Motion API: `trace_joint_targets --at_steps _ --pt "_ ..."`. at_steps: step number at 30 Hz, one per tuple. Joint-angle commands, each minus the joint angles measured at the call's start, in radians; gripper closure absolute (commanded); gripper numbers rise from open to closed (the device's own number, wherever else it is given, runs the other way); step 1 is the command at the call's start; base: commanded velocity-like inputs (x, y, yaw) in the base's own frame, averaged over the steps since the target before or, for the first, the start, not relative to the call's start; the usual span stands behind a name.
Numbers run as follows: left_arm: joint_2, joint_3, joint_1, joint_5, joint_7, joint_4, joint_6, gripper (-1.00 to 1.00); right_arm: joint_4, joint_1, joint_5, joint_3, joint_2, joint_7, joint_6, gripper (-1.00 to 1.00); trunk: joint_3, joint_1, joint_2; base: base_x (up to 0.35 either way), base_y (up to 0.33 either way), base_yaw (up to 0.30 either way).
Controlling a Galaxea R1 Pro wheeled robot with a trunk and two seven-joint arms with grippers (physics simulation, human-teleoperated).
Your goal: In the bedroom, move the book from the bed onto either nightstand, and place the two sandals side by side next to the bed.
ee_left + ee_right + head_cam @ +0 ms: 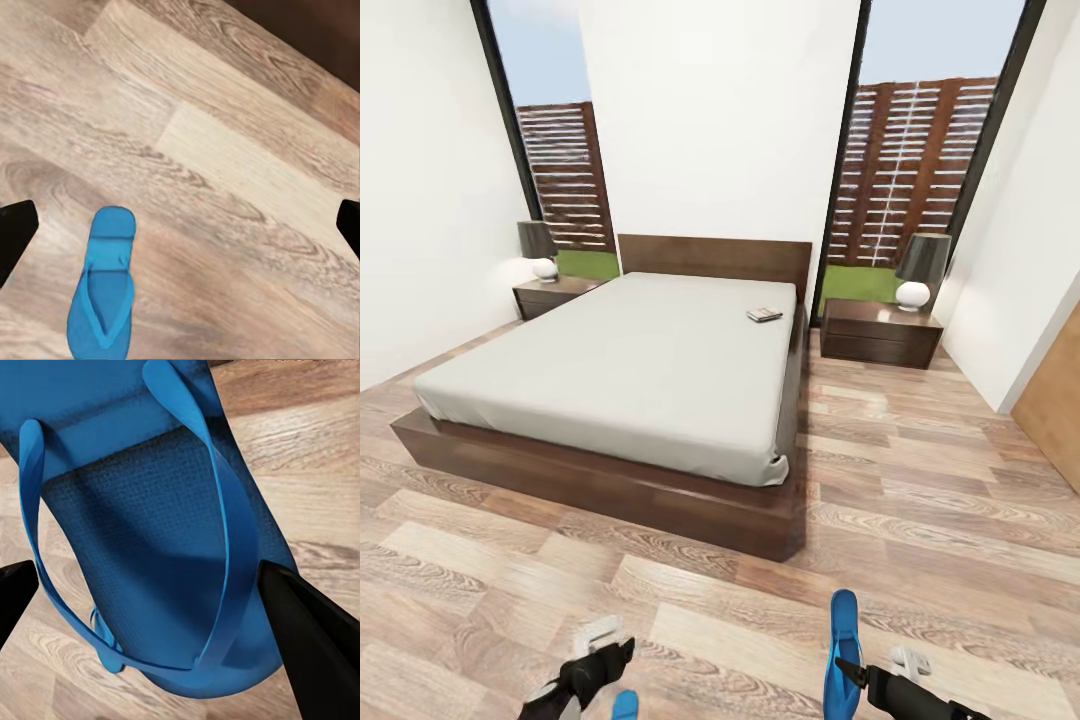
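So the left gripper (615, 648) is hanging over the wood floor (920, 480) with its jaws spread wide, nothing between them. One blue sandal (103, 296) is lying flat on the planks right below it, not touching. Over on the right, the right gripper (847, 668) is clamping the other sandal (843, 650) by its edge, sole sticking out ahead of the fingers (315, 641) toward the bed (630, 380). The book (764, 314) is sitting on the mattress way ahead of both grippers, near the headboard and closer to the right nightstand (880, 333)
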Motion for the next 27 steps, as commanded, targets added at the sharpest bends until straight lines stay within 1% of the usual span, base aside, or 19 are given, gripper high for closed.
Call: trace_joint_targets --at_steps 1,2,3,4,6,8,11,13,15,18,19,21,22,24,27 --pt "-0.001 0.003 -0.022 0.009 0.078 -0.004 0.012 -1.00 -0.001 0.000 0.009 -0.009 0.000 0.004 0.003 1.00 -0.001 0.000 0.000 0.000 0.000 0.000" --pt "-0.001 0.002 -0.037 0.008 0.148 -0.005 0.015 -1.00 -0.001 0.000 0.009 -0.009 0.000 0.005 0.003 1.00 -0.001 0.000 0.000 0.000 0.000 0.000" --pt "-0.001 0.002 -0.048 0.007 0.203 -0.006 0.016 -1.00 -0.001 0.000 0.009 -0.009 0.000 0.004 0.003 1.00 -0.001 0.000 0.000 0.000 0.000 0.000" --pt "-0.001 0.001 -0.054 0.007 0.240 -0.005 0.017 -1.00 -0.001 0.000 0.009 -0.009 0.000 0.004 0.003 1.00 -0.001 0.000 0.000 0.000 0.000 0.000" --pt "-0.001 0.000 -0.061 0.008 0.278 0.000 0.017 -1.00 -0.001 0.000 0.009 -0.009 0.000 0.004 0.003 1.00 -0.001 0.000 0.000 0.000 0.000 0.000" --pt "-0.001 -0.001 -0.064 0.008 0.294 0.003 0.017 -1.00 -0.001 0.000 0.009 -0.008 0.000 0.004 0.003 1.00 -0.001 0.000 0.000 0.000 0.000 0.000" --pt "-0.004 -0.003 -0.065 0.002 0.301 0.017 0.017 -1.00 -0.001 0.000 0.009 -0.009 0.000 0.004 0.003 1.00 -0.001 0.000 0.000 0.000 0.000 0.000" --pt "-0.007 -0.011 -0.066 -0.020 0.302 0.023 0.017 -1.00 -0.001 0.000 0.009 -0.009 0.000 0.003 0.003 1.00 -0.001 0.000 0.000 0.000 0.000 0.000" --pt "-0.009 -0.030 -0.066 -0.046 0.296 0.026 0.021 -1.00 -0.001 0.000 0.009 -0.009 0.000 0.003 0.003 1.00 -0.001 0.000 0.000 0.000 0.000 0.000" --pt "-0.013 -0.059 -0.066 -0.063 0.255 0.029 0.026 -1.00 -0.001 -0.001 0.009 -0.009 0.000 0.003 0.003 1.00 -0.001 0.000 0.000 0.000 0.000 0.000" --pt "-0.020 -0.067 -0.068 -0.068 0.234 0.028 0.027 -1.00 -0.001 0.000 0.009 -0.009 0.000 0.003 0.003 1.00 -0.001 0.000 0.000 0.000 0.000 0.000" --pt "-0.027 -0.071 -0.078 -0.074 0.226 0.024 0.027 -1.00 -0.001 0.000 0.009 -0.009 0.000 0.003 0.003 1.00 -0.001 0.000 0.000 0.000 0.000 0.000" --pt "-0.030 -0.073 -0.094 -0.081 0.224 0.026 0.026 -1.00 -0.001 0.000 0.009 -0.009 0.000 0.003 0.003 1.00 -0.001 0.000 0.000 0.000 0.000 0.000" --pt "-0.030 -0.075 -0.111 -0.091 0.222 0.031 0.020 -1.00 -0.001 0.000 0.009 -0.008 0.000 0.002 0.003 1.00 -0.001 0.000 0.000 0.000 0.000 0.000" --pt "-0.030 -0.077 -0.118 -0.096 0.220 0.032 0.004 -1.00 -0.001 0.000 0.009 -0.009 0.000 0.002 0.003 1.00 -0.001 0.000 0.000 0.000 0.000 0.000"
